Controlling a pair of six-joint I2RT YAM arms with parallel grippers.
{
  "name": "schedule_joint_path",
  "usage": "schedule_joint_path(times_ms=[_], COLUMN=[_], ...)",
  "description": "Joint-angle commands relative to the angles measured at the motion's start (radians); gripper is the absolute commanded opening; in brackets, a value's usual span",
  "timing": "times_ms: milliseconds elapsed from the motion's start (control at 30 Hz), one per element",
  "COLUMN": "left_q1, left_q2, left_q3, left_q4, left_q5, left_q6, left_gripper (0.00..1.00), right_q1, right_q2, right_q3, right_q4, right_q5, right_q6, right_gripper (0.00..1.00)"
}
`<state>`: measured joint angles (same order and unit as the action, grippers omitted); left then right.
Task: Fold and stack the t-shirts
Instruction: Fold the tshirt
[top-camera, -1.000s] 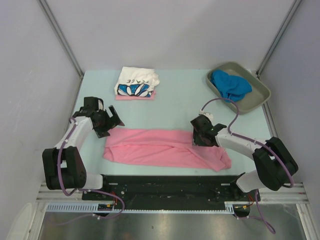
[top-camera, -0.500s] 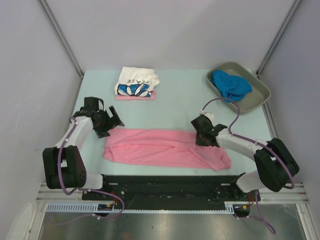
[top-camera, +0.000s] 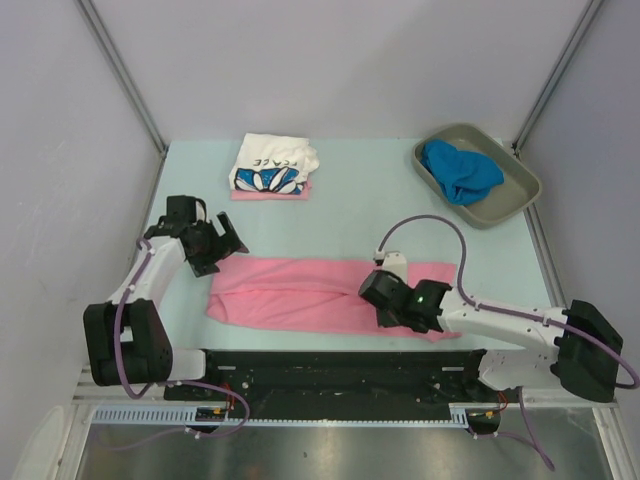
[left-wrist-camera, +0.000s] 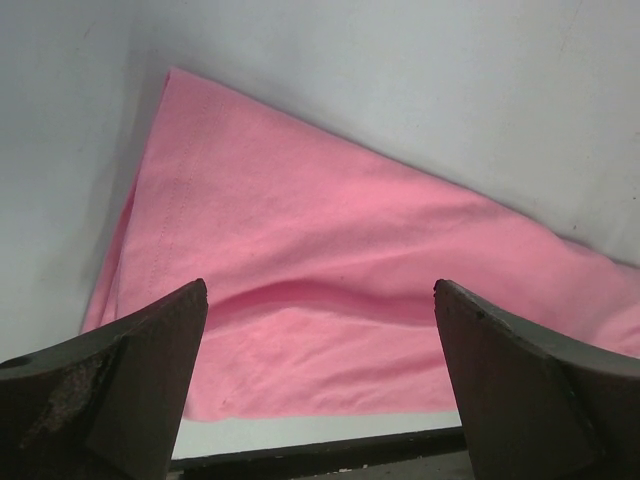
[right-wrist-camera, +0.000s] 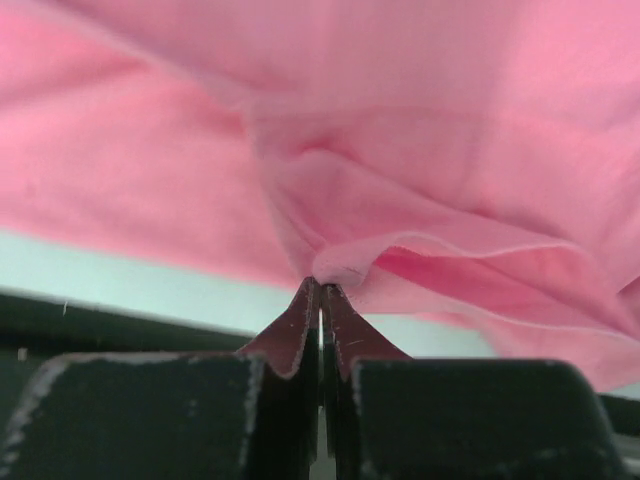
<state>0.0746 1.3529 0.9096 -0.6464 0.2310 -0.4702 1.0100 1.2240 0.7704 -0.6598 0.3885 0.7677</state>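
A long pink t-shirt (top-camera: 290, 290) lies flat along the table's near edge. My right gripper (top-camera: 375, 293) is low over its right part, shut on a pinched fold of the pink cloth (right-wrist-camera: 400, 150), which bunches at the closed tips of the right gripper (right-wrist-camera: 321, 285). My left gripper (top-camera: 225, 243) hovers at the shirt's far left corner, open, with the pink t-shirt (left-wrist-camera: 330, 250) below it and nothing between the tips of the left gripper (left-wrist-camera: 320, 290). A folded white printed t-shirt (top-camera: 272, 163) rests on another pink one (top-camera: 270, 192) at the back. A blue t-shirt (top-camera: 458, 170) lies in the tray.
The grey-olive tray (top-camera: 512, 198) stands at the back right corner. A black rail (top-camera: 330, 368) runs along the table's near edge, just below the pink shirt. Grey walls close in the left and right sides.
My right gripper has shut on the pink shirt's right part and moved left and toward the near edge, drawing the pinched fold along. The left arm has barely moved.
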Motion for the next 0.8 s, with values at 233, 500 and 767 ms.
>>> schedule_joint_path(times_ms=[233, 500, 767], left_q1=[0.001, 0.001, -0.028], left_q2=[-0.092, -0.09, -0.026], left_q3=[-0.048, -0.035, -0.018], left_q4=[0.005, -0.003, 0.013], left_q5=[0.028, 0.037, 0.074], left_q6=[0.011, 0.021, 0.048], left_gripper=[1.0, 1.0, 1.0], right_q1=[0.338, 0.167, -0.135], right_q2=[-0.053, -0.097, 0.003], right_q3=[0.01, 0.061, 0.061], right_q4=[-0.133, -0.087, 0.144], right_q5=[0.094, 0.181, 0.011], right_q6=[0.317, 0.144, -0.074], right_gripper=[0.41, 1.0, 1.0])
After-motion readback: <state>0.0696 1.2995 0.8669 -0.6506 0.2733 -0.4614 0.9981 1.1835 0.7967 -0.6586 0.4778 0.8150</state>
